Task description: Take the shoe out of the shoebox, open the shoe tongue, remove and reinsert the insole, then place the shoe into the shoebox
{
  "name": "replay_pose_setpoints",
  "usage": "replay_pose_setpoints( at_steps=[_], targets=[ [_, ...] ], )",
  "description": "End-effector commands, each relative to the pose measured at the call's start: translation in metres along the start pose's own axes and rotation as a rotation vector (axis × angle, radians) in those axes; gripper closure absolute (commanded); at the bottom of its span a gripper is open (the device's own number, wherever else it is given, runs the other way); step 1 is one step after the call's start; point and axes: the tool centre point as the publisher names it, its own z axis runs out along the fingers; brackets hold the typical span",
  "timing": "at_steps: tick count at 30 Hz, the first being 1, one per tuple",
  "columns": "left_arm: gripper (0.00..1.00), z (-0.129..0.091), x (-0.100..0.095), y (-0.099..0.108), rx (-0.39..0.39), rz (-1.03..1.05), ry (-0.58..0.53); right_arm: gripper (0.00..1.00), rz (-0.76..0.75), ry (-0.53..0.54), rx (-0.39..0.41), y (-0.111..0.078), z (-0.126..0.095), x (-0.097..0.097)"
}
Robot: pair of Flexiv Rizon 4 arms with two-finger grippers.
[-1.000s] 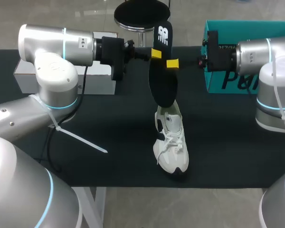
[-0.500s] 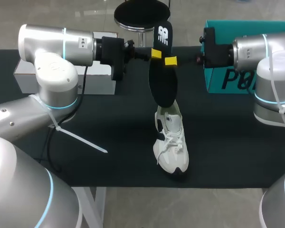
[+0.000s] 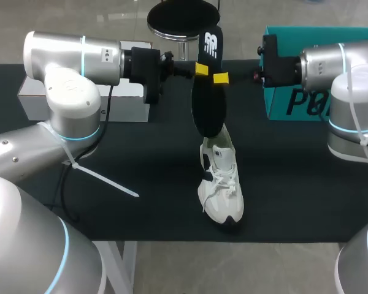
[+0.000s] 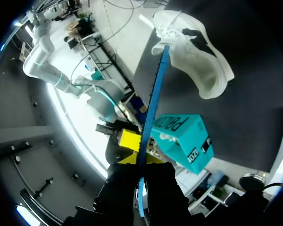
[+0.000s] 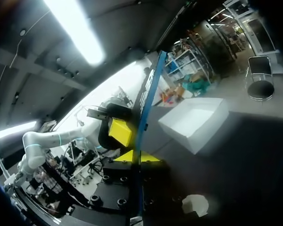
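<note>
The left gripper (image 3: 201,69) and right gripper (image 3: 221,78) both pinch the heel half of the black insole (image 3: 208,107), held upright with its toe just over the shoe (image 3: 221,184); light, thin and bendy, it likely steers best from that stiffer heel

Black insole (image 3: 210,104) upright over the white shoe (image 3: 221,184) lying on its sole; teal shoebox (image 3: 276,104) beyond.

The left tool (image 4: 140,162) grips the edge-on insole (image 4: 154,89), which runs ahead to the white shoe (image 4: 198,52).
</note>
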Motion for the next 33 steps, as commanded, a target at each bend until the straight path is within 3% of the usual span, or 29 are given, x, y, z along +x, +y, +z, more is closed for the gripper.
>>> replay_pose_setpoints(
  at_steps=[1,2,12,21,33],
  targets=[
    [0.05,0.002,0.002,-0.001,0.04,-0.02,0.006,1.0,-0.001,-0.006,-0.003,0.0,0.0,0.002],
    [0.0,0.002,0.003,-0.002,0.044,-0.023,0.013,1.0,-0.001,-0.007,-0.004,0.0,-0.001,0.002],
    [0.0,-0.012,0.009,-0.011,0.169,-0.056,0.166,1.0,0.011,-0.07,-0.022,-0.003,-0.016,0.003],
    [0.0,-0.042,0.01,-0.009,0.154,-0.06,0.245,1.0,0.072,-0.087,0.002,-0.008,-0.024,0.0],
    [0.0,-0.058,0.009,-0.025,0.181,-0.092,0.341,1.0,0.199,-0.085,0.059,-0.006,-0.027,-0.005]
  ],
)
